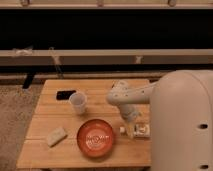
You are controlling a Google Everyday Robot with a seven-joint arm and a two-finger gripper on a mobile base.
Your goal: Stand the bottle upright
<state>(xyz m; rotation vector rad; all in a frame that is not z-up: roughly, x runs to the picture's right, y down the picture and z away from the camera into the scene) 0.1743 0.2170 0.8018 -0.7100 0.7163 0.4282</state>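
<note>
**Pincer low over the lying bottle**

Pincer and white arm reach down to the near right part of the wooden counter. They meet the small bottle there, which lies on its side with its white cap pointing at the red-orange bowl just beside it. The arm seems placed over the cap end so that the bottle can be gripped and tipped up onto its base. Whether the pincer is open, closed or already gripping cannot be told. The robot's broad pale body hides the counter's right side and the bottle's far end. A white cup, a dark flat object and a pale block sit well apart to the left.
</note>
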